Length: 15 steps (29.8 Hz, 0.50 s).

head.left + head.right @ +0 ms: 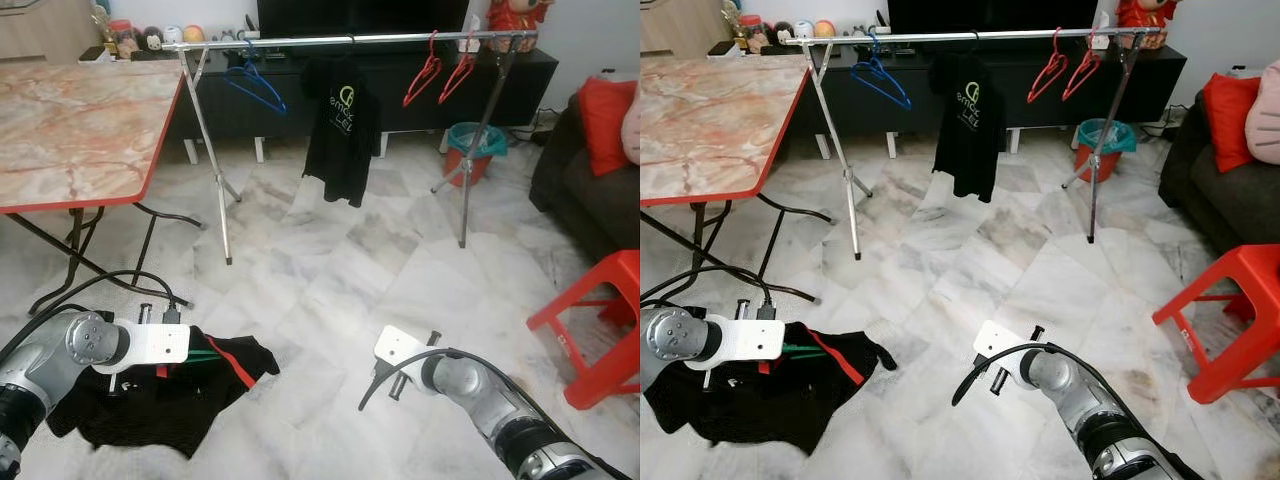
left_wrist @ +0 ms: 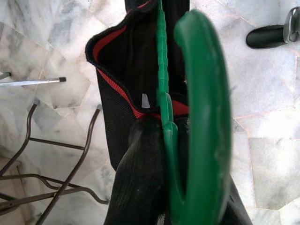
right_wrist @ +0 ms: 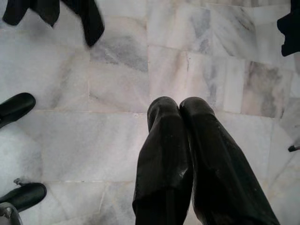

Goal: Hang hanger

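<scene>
Left hand (image 2: 164, 178) clenched on the green plastic hanger (image 2: 201, 117), which carries a black garment with red trim (image 1: 170, 390). In the left wrist view the fingers grip the hanger at the base of its hook, with the garment's red-edged neckline just beyond. In the head views hanger and garment sit low at 8 o'clock, the cloth drooping toward the white marble floor (image 1: 330, 270); whether it touches the floor cannot be told.

Right hand (image 3: 180, 105) holds nothing, its two black fingers pressed together above bare tile, at 5 o'clock in the head views.

Silver metal clothes rail (image 1: 350, 40) stands at 12 o'clock, well apart from the robot. Already on it: a blue hanger (image 1: 255, 85) at 11 o'clock, a black T-shirt with a yellow-green logo (image 1: 340, 125) in the middle, two red hangers (image 1: 440, 70) at 1 o'clock. Open bar shows between the blue hanger and the T-shirt.

Marble-patterned folding table with a red edge (image 1: 80, 130) at 10 o'clock; red plastic stool (image 1: 600, 320) at 3 o'clock.

Judgement: garment appears dressed on the hanger and the grasp is made. Left to do: close on the rail, raise the hook over the bar, let go
</scene>
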### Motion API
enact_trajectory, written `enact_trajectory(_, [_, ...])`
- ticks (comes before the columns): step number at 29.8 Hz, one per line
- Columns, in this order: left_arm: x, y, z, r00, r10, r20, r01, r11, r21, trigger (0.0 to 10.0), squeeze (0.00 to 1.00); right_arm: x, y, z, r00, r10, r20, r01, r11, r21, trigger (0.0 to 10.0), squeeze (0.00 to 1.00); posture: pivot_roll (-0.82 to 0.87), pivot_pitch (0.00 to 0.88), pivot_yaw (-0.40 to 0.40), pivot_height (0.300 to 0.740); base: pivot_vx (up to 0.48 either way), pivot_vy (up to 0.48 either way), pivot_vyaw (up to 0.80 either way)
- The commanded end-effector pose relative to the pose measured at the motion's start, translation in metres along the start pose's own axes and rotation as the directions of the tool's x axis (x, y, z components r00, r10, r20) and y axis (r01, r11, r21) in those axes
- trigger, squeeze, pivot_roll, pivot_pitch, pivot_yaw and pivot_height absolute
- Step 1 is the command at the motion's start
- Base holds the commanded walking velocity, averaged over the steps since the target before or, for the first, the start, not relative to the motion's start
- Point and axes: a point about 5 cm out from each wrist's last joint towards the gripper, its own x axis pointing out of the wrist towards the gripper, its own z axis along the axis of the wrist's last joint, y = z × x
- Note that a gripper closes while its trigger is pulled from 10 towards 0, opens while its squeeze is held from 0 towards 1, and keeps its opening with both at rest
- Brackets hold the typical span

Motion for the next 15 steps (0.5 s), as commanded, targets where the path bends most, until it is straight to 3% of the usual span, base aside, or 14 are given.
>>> enact_trajectory(1, [-0.001, 0.006, 0.005, 0.999, 0.03, 0.031, -0.03, 0.999, -0.022, 10.0, 0.0, 0.0, -0.002, 0.004, 1.0, -0.017, 0.023, 0.016, 1.0, 0.011, 0.0, 0.0, 0.03, 0.0, -0.008, 0.74, 0.0, 0.0, 0.0])
enact_trajectory(2, [0.0, 0.006, 0.008, 0.998, 0.024, 0.062, -0.021, 0.999, -0.048, 10.0, 0.0, 0.001, -0.001, 0.005, 1.0, -0.016, 0.024, 0.016, 1.0, 0.021, 10.0, 0.0, 0.03, 0.0, -0.008, 0.74, 0.0, 0.0, 0.0])
enact_trajectory(8, [-0.002, 0.009, 0.032, 0.961, 0.011, 0.275, 0.047, 0.978, -0.202, 10.0, 0.0, 0.0, -0.008, 0.007, 0.994, -0.103, 0.045, 0.101, 0.994, 0.044, 10.0, 0.0, 0.03, 0.0, -0.008, 0.74, 0.0, 0.0, 0.0])
enact_trajectory(15, [0.002, 0.022, 0.056, 0.911, 0.083, 0.404, 0.056, 0.945, -0.322, 10.0, 0.0, -0.002, -0.013, 0.023, 0.963, -0.206, 0.174, 0.184, 0.974, 0.132, 10.0, 0.0, 0.02, 0.0, 0.001, 0.74, 0.0, 0.0, 0.0])
